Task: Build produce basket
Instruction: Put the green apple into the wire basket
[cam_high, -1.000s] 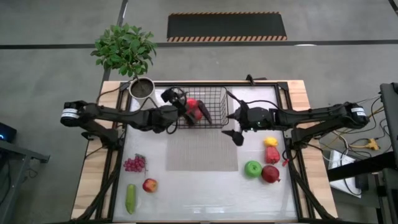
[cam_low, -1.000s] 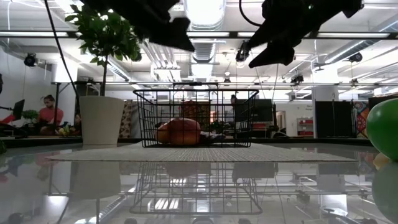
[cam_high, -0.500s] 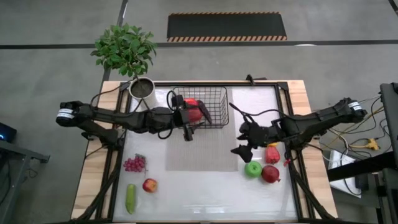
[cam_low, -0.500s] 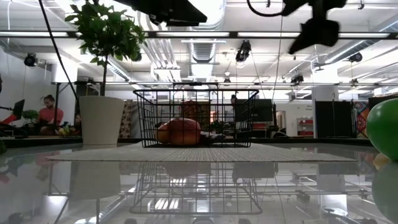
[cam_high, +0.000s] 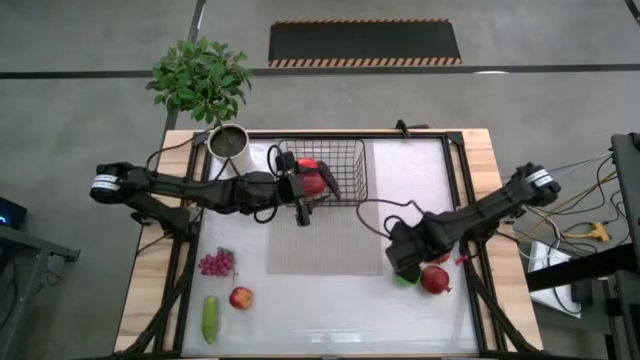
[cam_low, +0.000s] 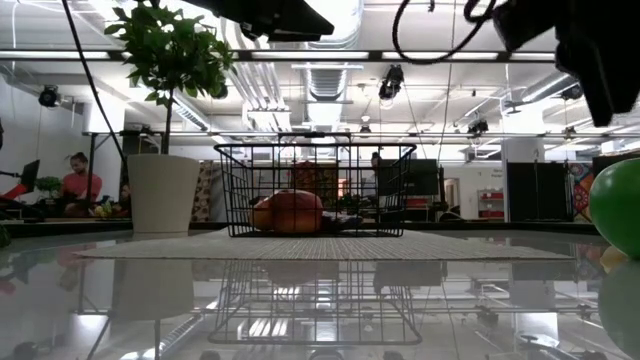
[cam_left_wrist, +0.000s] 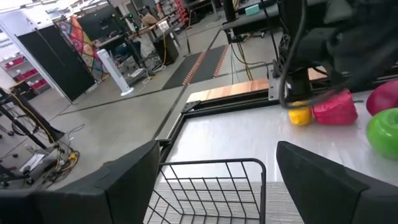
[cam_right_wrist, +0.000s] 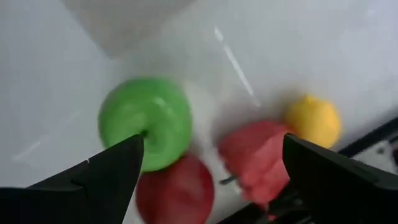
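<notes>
The black wire basket (cam_high: 335, 170) stands on the far edge of a grey mat (cam_high: 325, 245) and holds red produce (cam_high: 312, 178), which looks orange-red in the low view (cam_low: 293, 212). My left gripper (cam_high: 308, 192) hangs open over the basket's left part, and its wrist view shows the rim (cam_left_wrist: 211, 167) between the fingers. My right gripper (cam_right_wrist: 211, 149) points down, open, above a green apple (cam_right_wrist: 146, 121) at the near right. Beside that apple lie a pomegranate, a red pepper (cam_right_wrist: 255, 155) and a lemon.
Purple grapes (cam_high: 217, 263), a red apple (cam_high: 240, 297) and a green cucumber (cam_high: 210, 318) lie at the near left. A white pot with a plant (cam_high: 229, 142) stands at the far left corner, beside the basket.
My right gripper has travelled from beside the basket's right side toward the near right, tipped from slanting to pointing down, and now hangs over the green apple. My left gripper turned at the wrist over the basket, then kept still.
</notes>
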